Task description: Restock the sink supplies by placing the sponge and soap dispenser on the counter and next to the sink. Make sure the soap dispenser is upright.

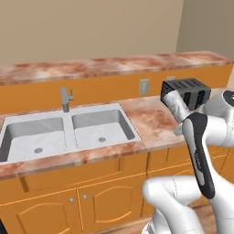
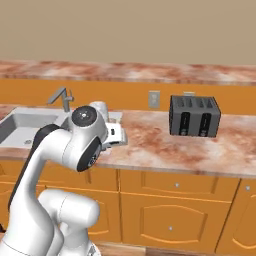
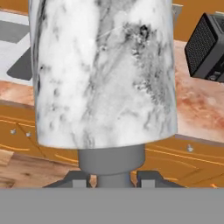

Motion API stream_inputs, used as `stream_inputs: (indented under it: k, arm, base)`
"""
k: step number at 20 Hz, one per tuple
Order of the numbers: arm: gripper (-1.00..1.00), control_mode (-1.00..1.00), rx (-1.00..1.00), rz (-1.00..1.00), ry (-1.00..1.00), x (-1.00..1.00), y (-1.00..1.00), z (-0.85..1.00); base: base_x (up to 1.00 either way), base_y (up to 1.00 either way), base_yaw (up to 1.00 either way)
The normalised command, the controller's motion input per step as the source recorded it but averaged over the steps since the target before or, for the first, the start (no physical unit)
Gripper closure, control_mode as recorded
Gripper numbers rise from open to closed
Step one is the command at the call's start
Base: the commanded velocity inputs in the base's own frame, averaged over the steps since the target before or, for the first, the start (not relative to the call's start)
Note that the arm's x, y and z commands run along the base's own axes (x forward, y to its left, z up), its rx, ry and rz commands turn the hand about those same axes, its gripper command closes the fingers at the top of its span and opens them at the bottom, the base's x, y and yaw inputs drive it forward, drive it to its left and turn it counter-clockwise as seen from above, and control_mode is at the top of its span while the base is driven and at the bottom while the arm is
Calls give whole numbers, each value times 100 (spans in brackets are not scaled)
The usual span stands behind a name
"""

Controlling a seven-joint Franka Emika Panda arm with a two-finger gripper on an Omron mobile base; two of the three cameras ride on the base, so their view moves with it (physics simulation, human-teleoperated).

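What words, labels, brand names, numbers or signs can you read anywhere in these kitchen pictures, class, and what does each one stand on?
None can be read.
soap dispenser: marbled grey pattern, no label.
toaster: plain black front, no brand or numbers.
wall outlet: blank plate, no marking legible.
sink and faucet: plain grey, no writing.
counter and cabinet doors: stone veining and bare panels.

One sink [image 1: 68, 132] with two basins is set into the counter [image 1: 151, 121], and one faucet [image 1: 66, 98] stands behind that sink. One black toaster [image 2: 194, 116] sits to the right of the sink, with two wall outlets [image 2: 154, 99] behind it. One marbled soap dispenser [image 3: 105, 70] is above the counter right of the sink.
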Motion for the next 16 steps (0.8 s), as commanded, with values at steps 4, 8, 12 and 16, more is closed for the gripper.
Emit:
stream_inputs:
  k: [4,8,12,16]
  arm:
    - [100,100,0,0,0,0,0,0]
    - [100,100,0,0,0,0,0,0]
    - [100,100,0,0,0,0,0,0]
    - [100,-100,0,0,0,2,-6,0]
  base:
    - [79,0,-9]
    - [46,0,-8]
    - [36,0,-2]
    - [10,-1,0]
